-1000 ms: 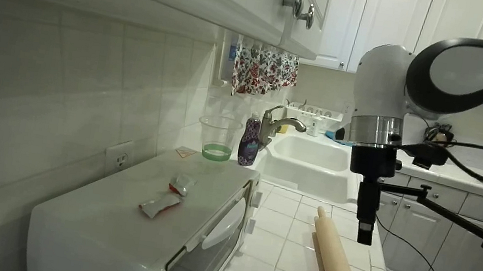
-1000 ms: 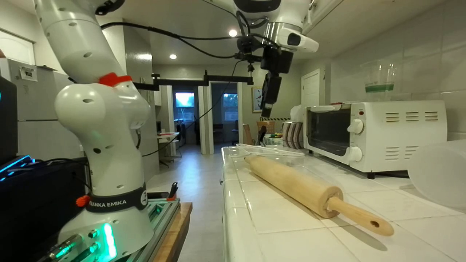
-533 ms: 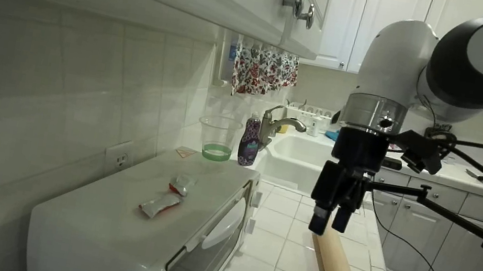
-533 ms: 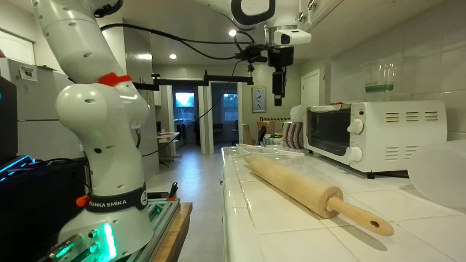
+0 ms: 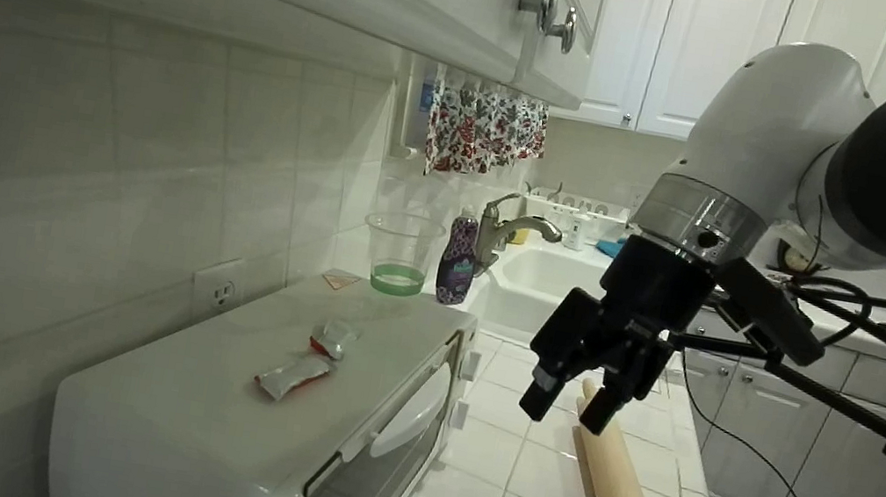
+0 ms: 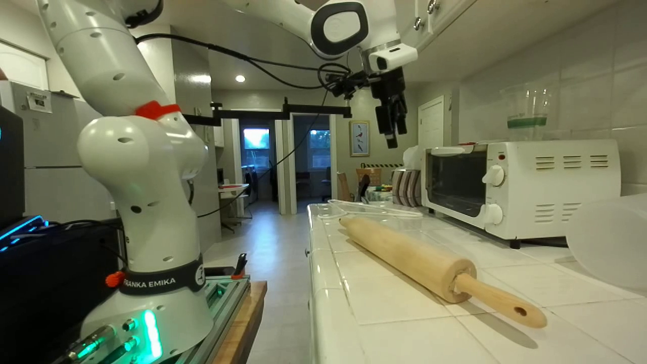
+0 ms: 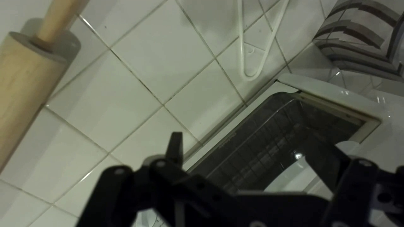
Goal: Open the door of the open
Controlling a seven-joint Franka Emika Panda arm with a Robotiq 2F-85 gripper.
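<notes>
One white tiled counter (image 6: 399, 308) fills the lower right of the frame in an exterior view; a pale floor (image 6: 270, 247) runs up the centre to two doorways (image 6: 302, 146). A rolling pin (image 6: 404, 260) lies diagonally on the counter. The oven (image 6: 530, 187) stands on it at the right of that frame, its door (image 6: 452, 177) closed and upright.

The door faces left there. In an exterior view where the oven fills the lower left, the door faces right; its long axis, parallel to the handle (image 5: 412, 413), climbs from lower centre toward the middle of the frame. In the wrist view this axis runs from lower left to upper right.

My gripper (image 5: 566, 412) tilts above the counter, right of centre, apart from the handle. I hold its fingers (image 5: 539, 399) widely parted, with only air between them. In the wrist view they show at the bottom of the frame.

An exterior view shows me the dials (image 6: 494, 175) at an angle and the side vents (image 6: 572, 162). Two packets (image 5: 294, 374) on the oven's top, and the sink (image 5: 522, 307) beyond, appear in an exterior view. The wrist view gives me the wire rack (image 7: 255, 154) plainly, behind the door.
</notes>
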